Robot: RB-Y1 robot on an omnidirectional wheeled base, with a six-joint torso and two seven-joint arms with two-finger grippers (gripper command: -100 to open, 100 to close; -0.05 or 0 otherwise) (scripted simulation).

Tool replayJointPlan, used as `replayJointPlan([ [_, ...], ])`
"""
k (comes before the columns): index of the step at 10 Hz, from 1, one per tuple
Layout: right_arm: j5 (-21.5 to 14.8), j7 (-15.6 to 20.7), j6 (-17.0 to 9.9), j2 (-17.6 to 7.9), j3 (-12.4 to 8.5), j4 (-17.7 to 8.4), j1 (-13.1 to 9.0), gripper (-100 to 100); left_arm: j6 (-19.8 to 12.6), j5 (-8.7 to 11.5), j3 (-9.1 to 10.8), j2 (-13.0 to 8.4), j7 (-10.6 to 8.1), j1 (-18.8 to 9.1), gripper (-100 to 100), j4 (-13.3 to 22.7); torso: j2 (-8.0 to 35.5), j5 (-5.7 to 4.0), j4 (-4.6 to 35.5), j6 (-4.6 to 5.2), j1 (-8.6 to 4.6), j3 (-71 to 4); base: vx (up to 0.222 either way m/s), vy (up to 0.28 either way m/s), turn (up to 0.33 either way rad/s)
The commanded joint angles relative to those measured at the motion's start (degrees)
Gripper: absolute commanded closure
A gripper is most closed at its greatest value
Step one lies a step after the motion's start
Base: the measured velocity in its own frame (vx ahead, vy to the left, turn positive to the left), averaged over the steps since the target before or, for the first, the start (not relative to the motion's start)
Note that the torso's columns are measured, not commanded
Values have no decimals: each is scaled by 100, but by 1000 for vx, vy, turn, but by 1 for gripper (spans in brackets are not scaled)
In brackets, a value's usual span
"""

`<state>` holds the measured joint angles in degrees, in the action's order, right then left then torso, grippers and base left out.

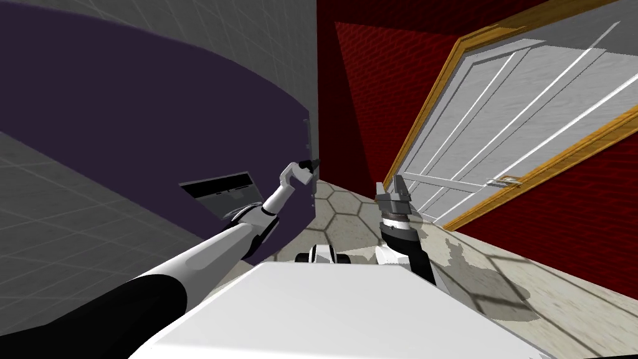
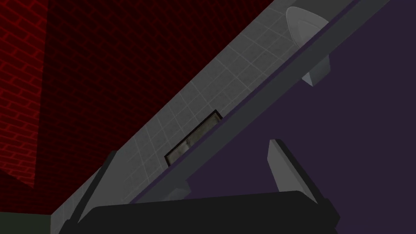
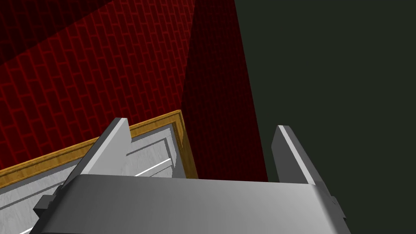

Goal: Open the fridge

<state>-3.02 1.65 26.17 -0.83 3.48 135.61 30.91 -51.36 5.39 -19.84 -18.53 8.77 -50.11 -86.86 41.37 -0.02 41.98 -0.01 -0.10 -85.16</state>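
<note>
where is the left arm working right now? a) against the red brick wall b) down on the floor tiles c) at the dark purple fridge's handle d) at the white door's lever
c: in the head view the left arm reaches the right edge of the dark purple fridge, and in its wrist view its open jaws straddle the handle bar.

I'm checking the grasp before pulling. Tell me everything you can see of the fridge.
The fridge is a large, plain dark purple body with a recessed black-and-grey panel in its front. A long grey handle on stand-offs runs along its edge. The open left end effector straddles that handle; whether its fingers touch it cannot be told.
</note>
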Motion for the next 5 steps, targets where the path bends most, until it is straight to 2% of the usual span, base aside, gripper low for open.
replayJointPlan([
  [1,0,0,0,0,0,0,1,0,68,-121,143,-63,-51,-4,-100,204,37,1,11,1,6,23,195,-58,55],
  [4,0,0,0,0,0,0,-1,0,138,-257,357,-190,-108,12,-100,438,97,4,34,-6,16,62,204,-52,63],
  [5,0,0,0,0,0,0,-1,0,140,-199,303,-159,-82,-18,-100,421,91,9,34,-12,29,57,79,-22,33],
])
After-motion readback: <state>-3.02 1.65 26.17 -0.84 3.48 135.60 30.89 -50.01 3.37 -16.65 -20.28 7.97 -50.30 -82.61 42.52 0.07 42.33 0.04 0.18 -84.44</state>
